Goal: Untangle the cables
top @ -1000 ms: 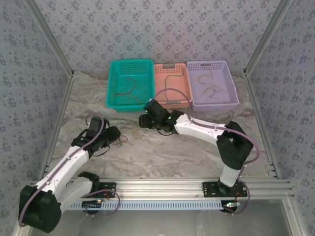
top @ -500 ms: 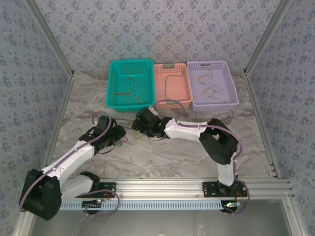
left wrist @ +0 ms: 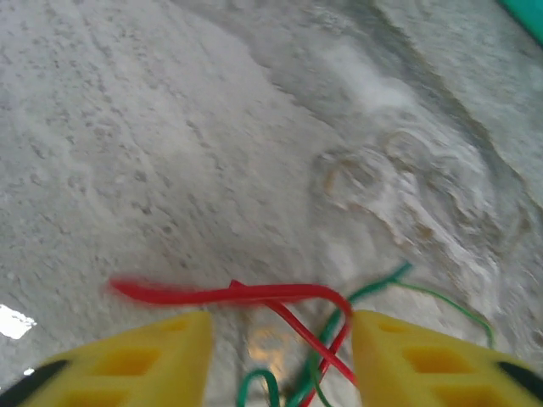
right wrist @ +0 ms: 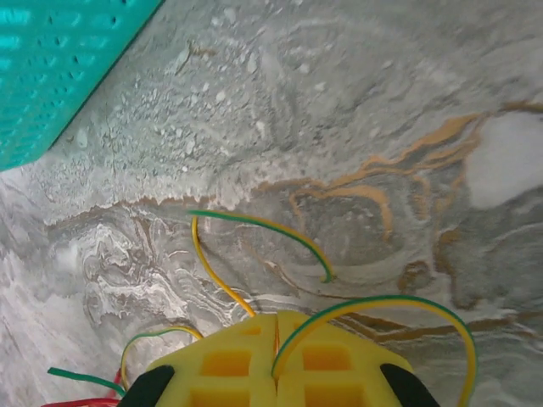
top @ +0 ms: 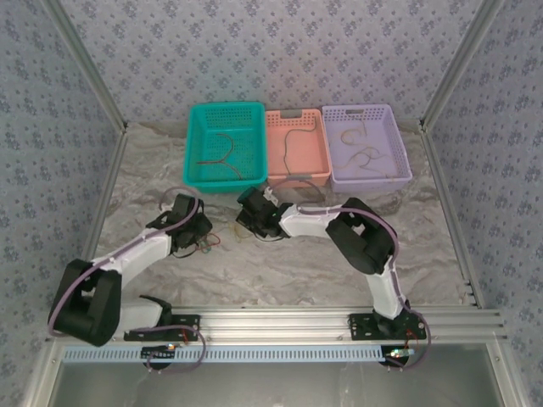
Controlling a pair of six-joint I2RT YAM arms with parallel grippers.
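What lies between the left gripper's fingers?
In the left wrist view, a red cable and a green cable cross between the left gripper's spread fingers.

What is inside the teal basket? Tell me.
In the teal basket, thin brownish cable lies forked on the floor; one piece or two, I cannot tell. Its near wall hides some floor.
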